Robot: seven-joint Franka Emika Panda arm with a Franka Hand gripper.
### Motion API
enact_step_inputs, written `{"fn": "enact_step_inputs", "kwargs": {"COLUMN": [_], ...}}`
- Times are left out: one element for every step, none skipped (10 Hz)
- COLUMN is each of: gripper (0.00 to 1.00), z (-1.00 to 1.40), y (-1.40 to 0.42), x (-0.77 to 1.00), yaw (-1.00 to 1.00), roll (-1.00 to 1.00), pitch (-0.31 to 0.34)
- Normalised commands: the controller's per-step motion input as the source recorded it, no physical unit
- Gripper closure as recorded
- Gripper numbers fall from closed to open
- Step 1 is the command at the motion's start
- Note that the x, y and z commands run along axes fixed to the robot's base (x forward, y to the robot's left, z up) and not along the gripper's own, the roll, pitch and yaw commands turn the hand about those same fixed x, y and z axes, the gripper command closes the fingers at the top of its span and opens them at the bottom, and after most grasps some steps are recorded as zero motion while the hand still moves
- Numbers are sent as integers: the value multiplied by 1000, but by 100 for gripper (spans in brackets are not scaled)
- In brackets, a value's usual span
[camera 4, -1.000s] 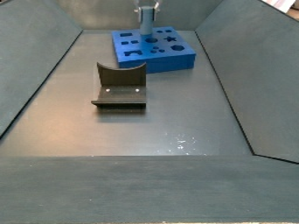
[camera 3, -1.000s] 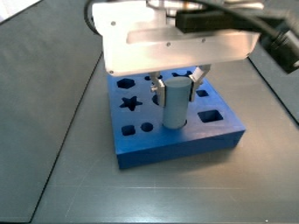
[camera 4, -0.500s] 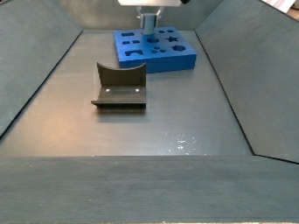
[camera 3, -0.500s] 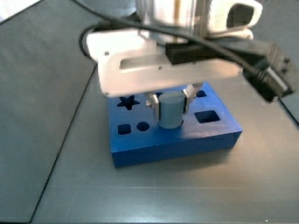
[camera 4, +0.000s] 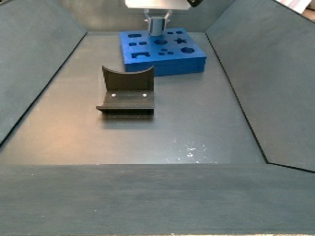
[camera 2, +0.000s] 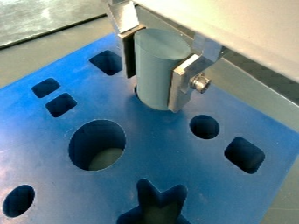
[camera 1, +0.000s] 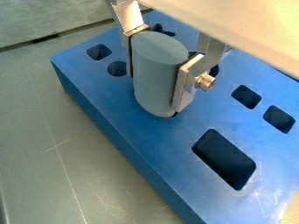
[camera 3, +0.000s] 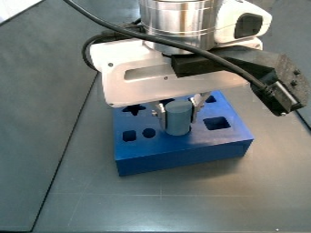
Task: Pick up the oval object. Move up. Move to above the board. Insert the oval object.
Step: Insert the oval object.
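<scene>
In a wrist view you see the gripper closed on the peg, one silver finger flat on its side, the other on the far side. The peg's foot is already down in the board, upright; a rectangular slot sits near it, smaller holes further along the top. Pick, lift and carry look done; you're in the insert step, peg part way in, most of its height above the board top. Left: push it home and let go.

The other wrist view shows the same grip on the peg, plus what the first lacks: the round hole and the star cut in the board, both well apart from the peg. The peg's hole edge is partly hidden by the peg itself, but some of it shows as a dark rim at the foot.

In a side view the gripper hangs low over the board, peg between the fingers, its lower end in the board near the middle of the front edge. The arm body hides the back holes.

The far side view gives you the whole floor: the board at the back, the fixture in front of it, well apart. The gripper is above the board; the peg is too small there to tell the depth.
</scene>
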Motion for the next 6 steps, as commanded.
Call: {"fn": "enact_step_inputs", "kwargs": {"gripper": [100,100,100,100,100,100], "z": [-631,-794,-154,0,-91,-126], "y": [0,0,0,0,-71,-106], "x": [63,177,57,0,0,0], "yaw": [0,-23,0,0,94,71], "roll": [206,141,0,0,0,21], "pitch": [0,7,0,-4,-89,-107]}}
